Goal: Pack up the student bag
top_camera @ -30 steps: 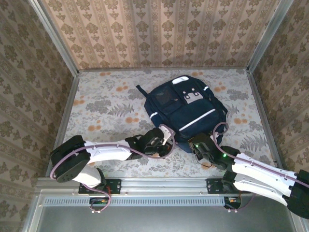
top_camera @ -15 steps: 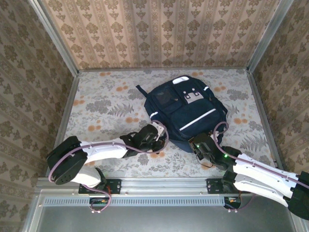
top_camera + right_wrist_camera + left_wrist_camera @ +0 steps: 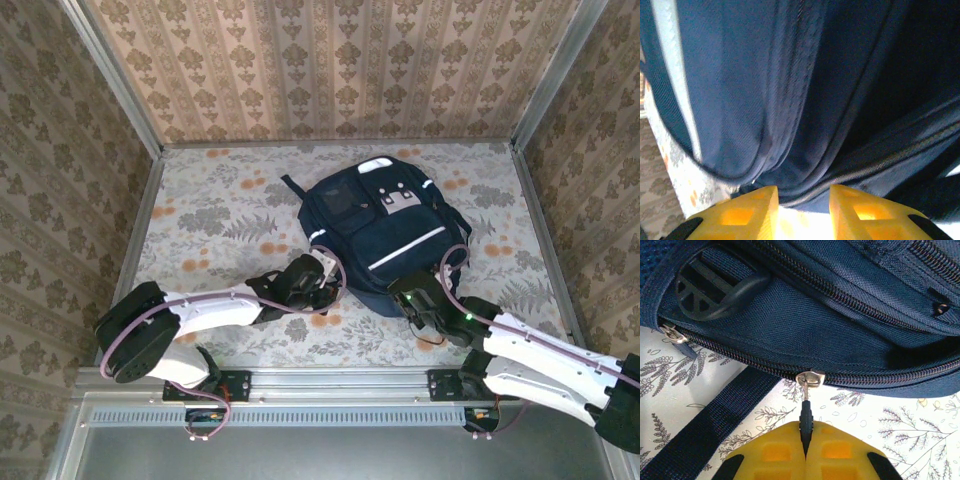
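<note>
- We find the student bag (image 3: 385,225) lying flat on the table (image 3: 200,210), right of centre, toward the far edge.
- The left fingers (image 3: 790,452) are pinched together on a zipper pull (image 3: 805,417) at the bag's near edge.
- The right fingers (image 3: 762,205) stand narrowly apart, just before the bag's near right edge.

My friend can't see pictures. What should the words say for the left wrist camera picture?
The left gripper has its yellow fingers pinched shut on the black zipper pull of a navy-blue backpack. A dark strap runs off to the lower left across the flowery table cover.
</note>
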Action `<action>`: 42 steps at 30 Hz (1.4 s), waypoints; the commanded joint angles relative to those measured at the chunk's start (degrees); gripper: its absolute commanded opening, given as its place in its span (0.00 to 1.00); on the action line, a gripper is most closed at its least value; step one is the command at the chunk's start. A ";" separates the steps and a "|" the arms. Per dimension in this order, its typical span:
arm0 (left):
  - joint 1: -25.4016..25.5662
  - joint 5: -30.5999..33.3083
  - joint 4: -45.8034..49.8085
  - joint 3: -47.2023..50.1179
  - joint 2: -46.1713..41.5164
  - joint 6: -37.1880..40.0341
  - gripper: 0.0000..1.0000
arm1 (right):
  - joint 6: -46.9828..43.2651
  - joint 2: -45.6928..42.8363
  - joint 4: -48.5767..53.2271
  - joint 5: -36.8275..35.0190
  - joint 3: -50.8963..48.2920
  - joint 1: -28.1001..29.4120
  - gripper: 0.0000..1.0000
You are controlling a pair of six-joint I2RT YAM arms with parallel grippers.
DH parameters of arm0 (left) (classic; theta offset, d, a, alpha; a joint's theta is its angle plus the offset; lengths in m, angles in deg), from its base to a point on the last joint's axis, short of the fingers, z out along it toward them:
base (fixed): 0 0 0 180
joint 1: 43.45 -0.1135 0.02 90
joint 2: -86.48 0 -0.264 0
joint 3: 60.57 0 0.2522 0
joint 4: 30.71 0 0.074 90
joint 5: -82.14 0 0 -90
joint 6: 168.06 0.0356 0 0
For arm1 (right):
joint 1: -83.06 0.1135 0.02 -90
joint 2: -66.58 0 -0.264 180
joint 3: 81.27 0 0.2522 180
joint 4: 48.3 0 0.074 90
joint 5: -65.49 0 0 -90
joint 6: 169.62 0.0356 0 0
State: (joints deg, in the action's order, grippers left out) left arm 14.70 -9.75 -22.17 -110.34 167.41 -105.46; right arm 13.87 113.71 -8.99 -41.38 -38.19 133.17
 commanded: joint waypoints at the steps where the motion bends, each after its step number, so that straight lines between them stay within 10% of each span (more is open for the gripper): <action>1: 1.15 1.18 -0.22 -0.60 -1.76 0.33 0.00 | 5.07 1.14 3.39 -0.45 4.07 3.92 0.36; 29: 10.92 -0.04 -1.12 -7.23 0.73 2.13 0.00 | 17.70 9.59 -10.31 -2.21 -2.62 6.82 0.50; 42: 11.06 1.42 -0.48 -6.53 0.28 2.42 0.00 | 9.79 15.70 -14.81 -2.58 -4.69 1.25 0.00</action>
State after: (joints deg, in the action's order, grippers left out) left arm 24.77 -7.52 -19.96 -114.93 168.28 -104.78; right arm 26.75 127.77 -22.55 -40.96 -41.40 136.23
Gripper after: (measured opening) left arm 0.042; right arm 0.057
